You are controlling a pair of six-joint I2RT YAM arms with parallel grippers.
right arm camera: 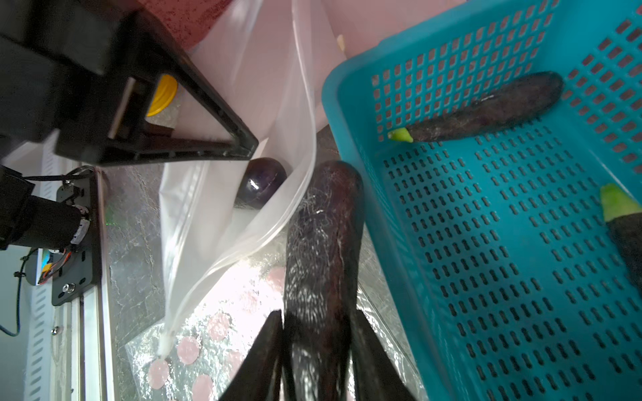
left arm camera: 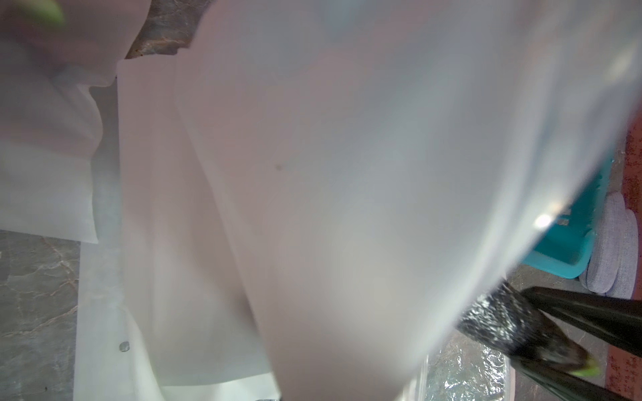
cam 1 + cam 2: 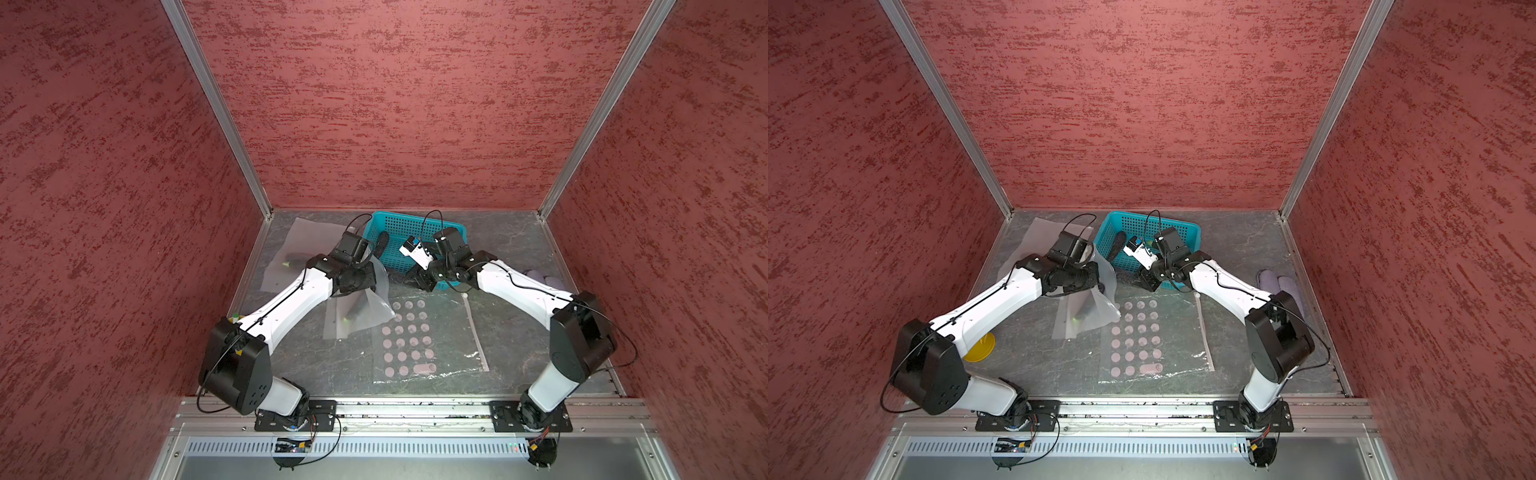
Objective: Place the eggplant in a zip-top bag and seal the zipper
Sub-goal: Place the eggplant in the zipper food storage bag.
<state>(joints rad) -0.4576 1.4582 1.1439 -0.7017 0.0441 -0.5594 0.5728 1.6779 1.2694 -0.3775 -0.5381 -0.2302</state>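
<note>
The right tool (image 1: 318,314) is clamped on both sides of an eggplant (image 1: 323,225), held just outside the basket (image 1: 347,114) wall with its tip at the open mouth of the bag (image 1: 264,69). The left tool (image 1: 248,151) is pinched tight on the bag's upper lip. The eggplant's tip looks level with the lower lip, so a push could fold the limp film shut or slide beneath it. A second eggplant (image 1: 260,187) inside may block entry.

My marbled table (image 3: 515,232) bears a teal basket (image 3: 399,226). A frosted bag (image 3: 299,237) is held up at its mouth and a pink-dotted bag (image 3: 449,345) lies flat.
</note>
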